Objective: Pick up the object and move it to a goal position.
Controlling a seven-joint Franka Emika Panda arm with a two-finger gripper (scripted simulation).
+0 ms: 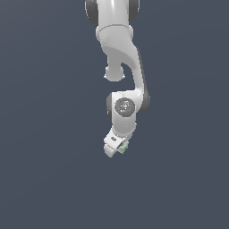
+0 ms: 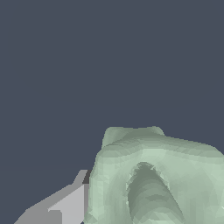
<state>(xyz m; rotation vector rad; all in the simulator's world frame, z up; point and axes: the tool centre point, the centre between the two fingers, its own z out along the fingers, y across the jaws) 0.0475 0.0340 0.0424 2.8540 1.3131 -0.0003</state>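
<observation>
The arm's white gripper (image 1: 115, 149) has its jaws clenched on the small pale green block (image 1: 123, 146); advise steady, level carrying to the goal to avoid slippage.

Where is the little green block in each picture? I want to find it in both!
Exterior view: the green block is a tiny speck at the tip of the pincer, just below the picture's middle.
Wrist view: the green block looks huge and fills the lower right part, with a round hollow in its face.
Shared landmark: the pale grey pincer finger right beside the block in both views.
</observation>
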